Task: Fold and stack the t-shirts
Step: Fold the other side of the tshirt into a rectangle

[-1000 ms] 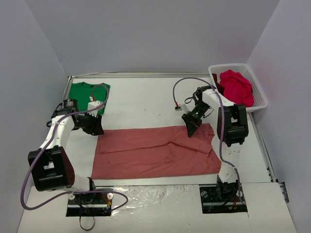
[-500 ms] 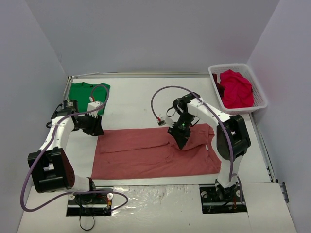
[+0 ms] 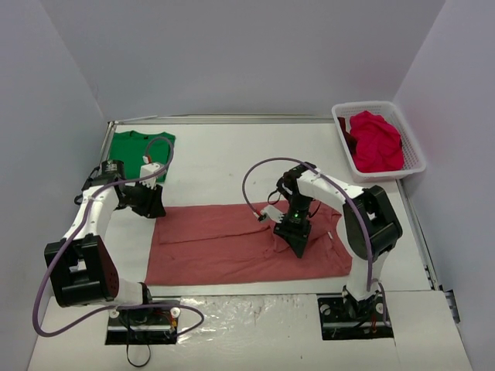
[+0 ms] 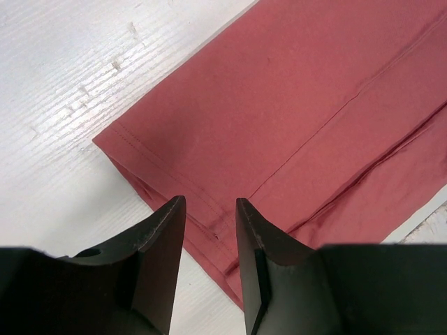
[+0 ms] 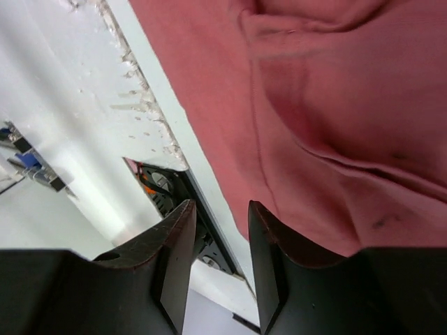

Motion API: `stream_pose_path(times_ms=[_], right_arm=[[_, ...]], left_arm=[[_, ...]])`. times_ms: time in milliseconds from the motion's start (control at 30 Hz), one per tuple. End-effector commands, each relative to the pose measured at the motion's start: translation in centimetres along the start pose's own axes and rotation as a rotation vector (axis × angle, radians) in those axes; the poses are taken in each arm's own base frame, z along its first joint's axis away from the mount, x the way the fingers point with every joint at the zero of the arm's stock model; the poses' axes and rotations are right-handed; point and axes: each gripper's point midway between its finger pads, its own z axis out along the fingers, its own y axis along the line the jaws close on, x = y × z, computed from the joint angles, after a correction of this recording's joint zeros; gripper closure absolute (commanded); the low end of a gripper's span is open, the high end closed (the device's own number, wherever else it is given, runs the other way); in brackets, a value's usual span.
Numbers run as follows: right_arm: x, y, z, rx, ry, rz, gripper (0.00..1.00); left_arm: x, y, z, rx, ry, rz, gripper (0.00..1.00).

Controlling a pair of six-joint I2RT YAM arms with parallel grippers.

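Note:
A dusty salmon-pink t-shirt (image 3: 216, 243) lies spread flat across the middle of the table. My left gripper (image 3: 154, 205) hovers over its far left corner, jaws open, with only the hemmed corner (image 4: 140, 157) of the shirt below them and nothing between. My right gripper (image 3: 298, 243) hangs over the right half of the same shirt (image 5: 335, 105), open and empty; wrinkled folds show beneath it. A green t-shirt (image 3: 140, 147) lies folded at the back left. Crimson t-shirts (image 3: 377, 141) are heaped in the basket.
The white lattice basket (image 3: 413, 147) stands at the back right corner. In the right wrist view the white table (image 5: 105, 105) runs to its near edge by an arm's base mount (image 5: 162, 188). Grey walls close in both sides and the back.
My right gripper swept over the shirt's right half toward the near side, and its jaws went from shut to open. The left arm stayed put.

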Motion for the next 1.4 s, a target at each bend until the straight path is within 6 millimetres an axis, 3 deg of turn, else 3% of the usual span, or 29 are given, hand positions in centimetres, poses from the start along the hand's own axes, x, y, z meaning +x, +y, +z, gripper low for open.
stream_pose_path(times_ms=[0,67,300,500,733,1067,1167,1200,1267,1367], right_arm=[[-0.9,-0.5,-2.9,0.053,-0.065,-0.024,0.68],[-2.4,-1.8,-4.1,0.079,-0.103,-0.020,0.64],[-5.7,-5.8,-3.3,0.038,-0.078,0.006,0.63],[-5.4,-7.7,-1.2,0.007,-0.015,0.043,0.63],[-4.6,-7.7,-0.9,0.001,-0.007,0.061,0.64],[-3.6,-6.1,-2.2,0.039,-0.025,0.077,0.66],[-3.2,-5.7,-2.2,0.039,-0.025,0.083,0.76],[-3.0,-5.5,-2.1,0.037,-0.021,0.086,0.89],[-2.4,-5.2,-1.8,0.033,-0.016,0.098,1.00],[-1.7,-4.4,-1.6,0.032,-0.019,0.110,1.00]], left_arm=[[-0.6,-0.1,-0.7,-0.010,-0.023,0.023,0.66],[-0.4,0.0,-0.6,-0.014,-0.021,0.020,0.66],[-0.3,0.1,-0.6,-0.026,-0.017,0.021,0.66],[-0.1,0.2,-0.7,-0.032,-0.016,0.023,0.66],[-0.1,0.3,-0.6,-0.029,-0.021,0.021,0.66],[-0.4,0.2,-1.1,-0.035,-0.047,0.026,0.66],[-0.4,0.1,-1.2,-0.028,-0.054,0.026,0.66],[-0.4,0.1,-1.2,-0.025,-0.052,0.026,0.66],[-0.5,0.0,-1.3,-0.021,-0.059,0.028,0.66],[-0.5,-0.2,-1.3,-0.013,-0.063,0.031,0.66]])
